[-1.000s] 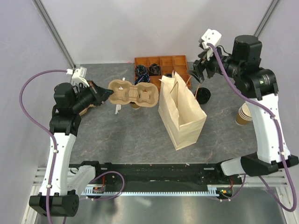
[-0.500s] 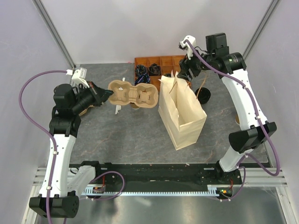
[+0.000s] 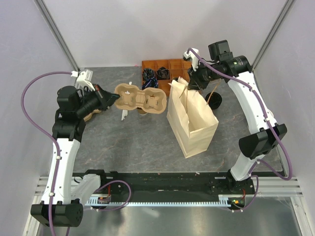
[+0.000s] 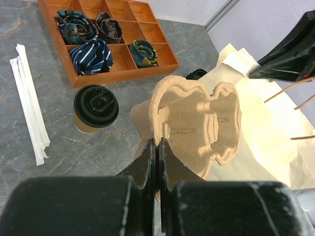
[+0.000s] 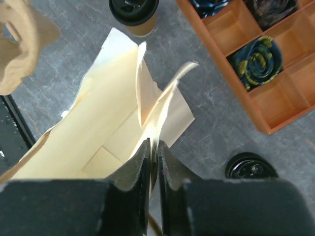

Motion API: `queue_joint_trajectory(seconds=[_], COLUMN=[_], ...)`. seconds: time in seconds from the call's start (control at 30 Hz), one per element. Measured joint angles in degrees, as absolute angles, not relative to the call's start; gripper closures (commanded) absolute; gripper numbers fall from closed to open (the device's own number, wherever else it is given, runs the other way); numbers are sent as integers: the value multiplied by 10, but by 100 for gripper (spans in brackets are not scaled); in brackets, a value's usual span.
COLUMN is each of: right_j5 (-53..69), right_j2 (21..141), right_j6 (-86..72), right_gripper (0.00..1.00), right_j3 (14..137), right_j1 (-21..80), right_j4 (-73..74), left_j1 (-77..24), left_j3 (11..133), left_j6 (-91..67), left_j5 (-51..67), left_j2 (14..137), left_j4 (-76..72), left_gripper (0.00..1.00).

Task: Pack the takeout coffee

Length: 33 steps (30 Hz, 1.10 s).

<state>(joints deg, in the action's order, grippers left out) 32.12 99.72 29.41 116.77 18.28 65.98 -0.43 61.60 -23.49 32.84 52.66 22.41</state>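
Observation:
The takeout coffee [image 4: 96, 107], a tan cup with a black lid, stands on the table in front of the orange tray [image 4: 74, 81]. It also shows at the top edge of the right wrist view [image 5: 134, 10]. In the top view the cup carrier mostly hides it. My left gripper [image 4: 157, 142] is shut on the rim of the brown pulp cup carrier [image 3: 140, 97], holding it in the air above the cup. My right gripper [image 5: 153, 145] is shut on the far top edge of the open paper bag [image 3: 193, 120].
The orange tray [image 3: 170, 69] with rolled ties sits at the back. White wrapped straws [image 4: 29, 103] lie left of the cup. A second black lid [image 3: 214, 100] sits right of the bag, also seen in the right wrist view [image 5: 251, 167].
The right arm came down to the bag, and its jaws closed on the bag's top edge. The left arm and carrier stayed put.

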Motion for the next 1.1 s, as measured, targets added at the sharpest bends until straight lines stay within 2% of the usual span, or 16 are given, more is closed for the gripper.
queue_joint_trajectory(seconds=[0.07, 0.3, 0.73, 1.1], right_j5=[319, 307, 262, 217], right_j2=[1003, 995, 721, 621], right_j6=[287, 206, -109, -198], right_gripper=[100, 100, 100, 100], right_j3=[1167, 1155, 862, 686], right_j1=[183, 183, 184, 197], right_j4=[667, 648, 357, 188], left_j1=[-4, -4, -4, -11], left_j3=[622, 664, 863, 1022], left_j6=[-230, -199, -96, -2], left_j5=[334, 346, 357, 437], left_j2=[529, 542, 613, 672], left_j4=[224, 227, 230, 242], left_gripper=[98, 98, 98, 98])
